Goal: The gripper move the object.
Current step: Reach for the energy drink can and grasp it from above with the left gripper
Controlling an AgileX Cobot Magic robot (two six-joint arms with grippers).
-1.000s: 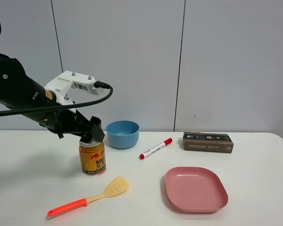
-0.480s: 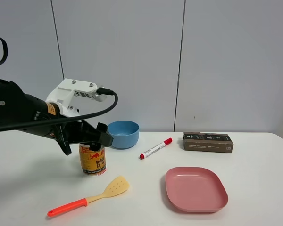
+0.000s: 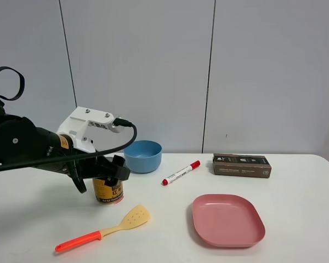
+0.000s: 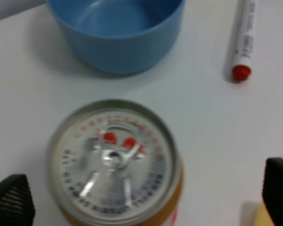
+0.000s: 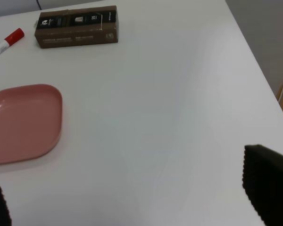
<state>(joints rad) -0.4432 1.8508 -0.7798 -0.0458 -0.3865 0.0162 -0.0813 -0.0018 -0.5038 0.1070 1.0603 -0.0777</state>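
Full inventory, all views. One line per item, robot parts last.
can: 1, gold-yellow with red print, upright, in front of the bowl
bowl: 1, blue, back of table
marker: 1, white with red cap, lying right of the bowl
box: 1, dark brown, back right
plate: 1, pink, front right
spatula: 1, cream blade with orange-red handle, front left
table: 1, white
left gripper: 1, black, open, jaws either side of the can
right gripper: 1, black, open, above bare table near the plate

gold can (image 3: 109,192) red lettering, blue bowl (image 3: 142,156), pink plate (image 3: 227,220), white marker (image 3: 180,173) red cap, brown box (image 3: 242,165), yellow spatula (image 3: 132,218) orange handle
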